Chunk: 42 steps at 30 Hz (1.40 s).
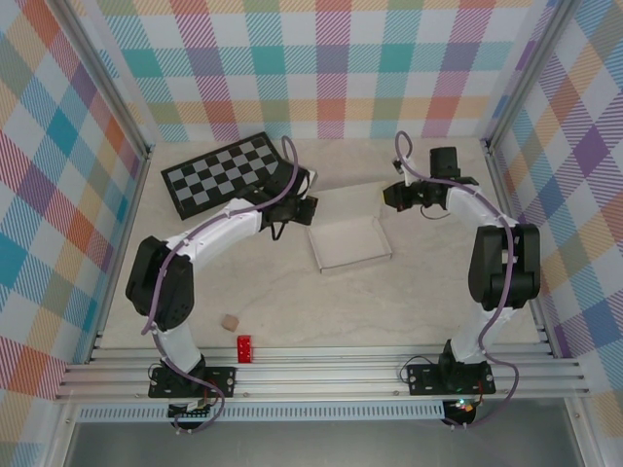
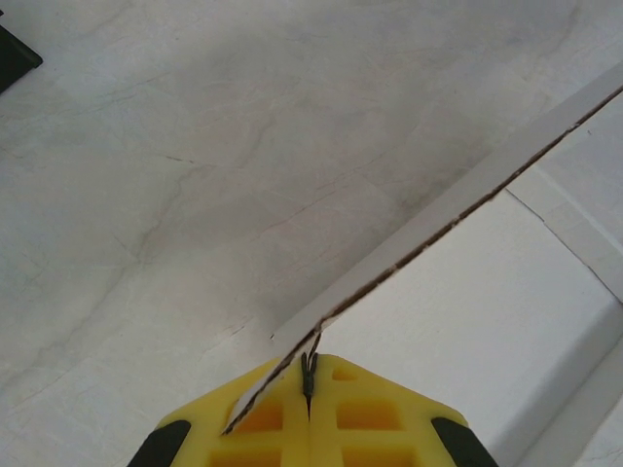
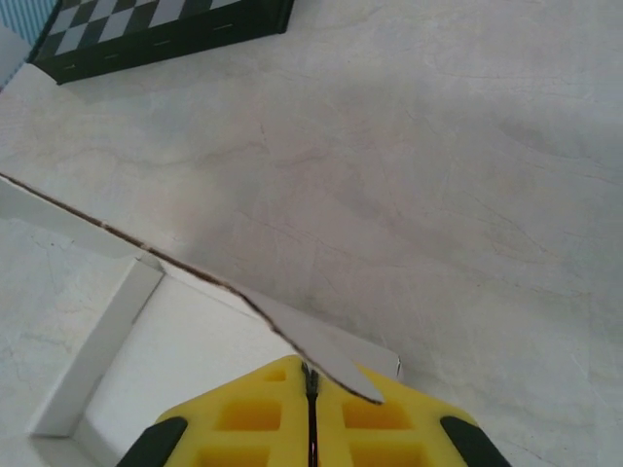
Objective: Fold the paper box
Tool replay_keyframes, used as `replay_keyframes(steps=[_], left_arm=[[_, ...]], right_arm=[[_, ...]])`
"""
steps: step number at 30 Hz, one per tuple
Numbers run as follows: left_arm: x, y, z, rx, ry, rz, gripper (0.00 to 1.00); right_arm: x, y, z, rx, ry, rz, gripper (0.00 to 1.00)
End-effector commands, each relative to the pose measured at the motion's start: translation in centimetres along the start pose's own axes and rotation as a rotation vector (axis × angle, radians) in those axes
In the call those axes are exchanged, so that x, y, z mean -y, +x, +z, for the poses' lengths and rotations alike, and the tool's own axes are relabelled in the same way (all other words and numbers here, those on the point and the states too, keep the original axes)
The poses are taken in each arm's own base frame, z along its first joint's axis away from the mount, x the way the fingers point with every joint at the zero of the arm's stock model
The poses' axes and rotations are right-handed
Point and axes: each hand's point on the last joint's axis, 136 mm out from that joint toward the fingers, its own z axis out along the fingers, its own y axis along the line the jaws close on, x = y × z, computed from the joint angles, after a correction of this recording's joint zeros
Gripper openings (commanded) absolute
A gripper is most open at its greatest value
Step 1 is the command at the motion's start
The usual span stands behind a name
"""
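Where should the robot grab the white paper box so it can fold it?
Probably best to pinch the paper box by the free outer corners of the raised lid, coming down from above with the jaws on either face of it. The bottom lies flat on the table, so nothing can slide under it. The thin lid sticks up free.

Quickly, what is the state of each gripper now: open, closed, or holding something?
Left gripper: closed; the paper box edge crosses its tip, grip unclear.
Right gripper: closed; the paper box edge crosses its tip, grip unclear.
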Motion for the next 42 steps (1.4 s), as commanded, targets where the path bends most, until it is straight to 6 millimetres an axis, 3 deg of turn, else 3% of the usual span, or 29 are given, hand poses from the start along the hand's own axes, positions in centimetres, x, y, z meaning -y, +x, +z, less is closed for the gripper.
replay_keyframes(steps=[1,10,15,20,26,31,35,39,42], left_arm=[[0.9,0.0,0.7,-0.032,0.021,-0.1,0.0],[1.7,-2.2,0.5,0.09,-0.007,-0.38,0.0],[4.6,-4.0,-1.0,0.243,0.112,-0.49,0.0],[7.6,-0.4,-0.4,0.207,0.196,-0.497,0.0],[6.8,2.2,-1.7,0.215,0.165,-0.43,0.0],[7.8,5.2,-2.6,0.243,0.16,-0.247,0.0],[9.1,9.6,-2.4,0.232,0.167,-0.184,0.0],[8.0,12.8,-2.5,0.223,0.117,-0.203,0.0],[6.7,13.3,-3.0,0.222,0.06,-0.204,0.0]], right_arm=[[-1.8,-1.0,0.6,0.002,0.015,0.014,0.0],[-4.8,-1.0,-0.2,0.094,0.098,0.112,0.0],[-7.0,0.3,0.3,0.115,0.13,0.108,0.0],[-7.8,2.1,-0.1,0.145,0.133,0.146,0.0],[-9.3,4.6,-0.5,0.121,0.136,0.146,0.0],[-10.2,8.2,-0.6,0.096,0.162,0.131,0.0],[-11.1,11.7,-1.1,0.067,0.157,0.149,0.0],[-11.4,14.4,-1.7,0.025,0.162,0.178,0.0],[-11.7,15.0,-2.1,0.018,0.164,0.2,0.0]])
